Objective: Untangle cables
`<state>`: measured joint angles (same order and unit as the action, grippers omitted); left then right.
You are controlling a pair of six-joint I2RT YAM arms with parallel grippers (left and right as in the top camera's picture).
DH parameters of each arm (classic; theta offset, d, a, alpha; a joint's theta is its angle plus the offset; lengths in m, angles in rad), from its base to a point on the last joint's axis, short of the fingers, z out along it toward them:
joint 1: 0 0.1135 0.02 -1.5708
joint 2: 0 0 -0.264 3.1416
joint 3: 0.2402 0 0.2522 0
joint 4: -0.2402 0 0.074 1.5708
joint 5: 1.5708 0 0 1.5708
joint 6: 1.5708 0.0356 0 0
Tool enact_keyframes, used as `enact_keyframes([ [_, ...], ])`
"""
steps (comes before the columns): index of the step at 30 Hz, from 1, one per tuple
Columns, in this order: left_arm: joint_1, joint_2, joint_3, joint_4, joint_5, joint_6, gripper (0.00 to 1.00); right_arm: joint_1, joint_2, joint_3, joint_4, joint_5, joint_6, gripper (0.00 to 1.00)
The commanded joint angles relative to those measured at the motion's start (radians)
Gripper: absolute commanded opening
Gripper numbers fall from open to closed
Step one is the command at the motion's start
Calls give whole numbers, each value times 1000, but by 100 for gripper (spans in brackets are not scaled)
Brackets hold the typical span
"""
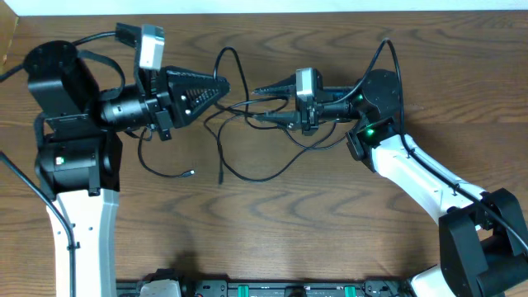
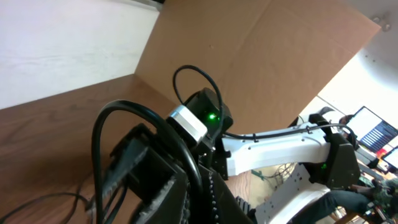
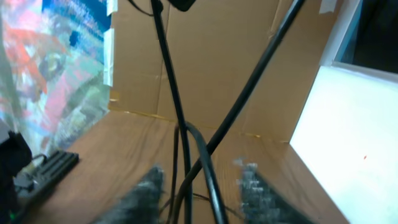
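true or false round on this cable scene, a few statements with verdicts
1. The left gripper is shut. True.
2. Black cables run between the fingers of the right gripper. True.
3. The table is white plastic. False: the table is brown wood grain.
4. The two grippers point away from each other. False: they face each other across the cables.
5. A loose plug end lies on the table. True.
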<state>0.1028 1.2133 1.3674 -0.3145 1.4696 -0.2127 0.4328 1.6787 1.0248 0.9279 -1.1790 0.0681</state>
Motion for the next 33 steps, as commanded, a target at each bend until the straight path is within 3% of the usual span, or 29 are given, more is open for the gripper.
enact_keyframes([
  [1,-11,-5,-3,2,-20,-1,8,8,1,2,-4,2,5,20],
  [5,-11,-5,-3,2,-22,-1,8,8,1,2,-3,2,5,2],
  [9,-10,-4,-4,2,-39,3,8,5,1,2,-2,8,13,1],
  [15,-8,-4,-4,1,-121,3,8,-31,1,2,-3,80,183,1],
  [25,64,-4,-4,-169,-344,3,8,-270,1,2,-12,84,539,1],
  [33,118,-4,-4,-290,-439,38,8,-486,1,2,-290,81,677,1],
])
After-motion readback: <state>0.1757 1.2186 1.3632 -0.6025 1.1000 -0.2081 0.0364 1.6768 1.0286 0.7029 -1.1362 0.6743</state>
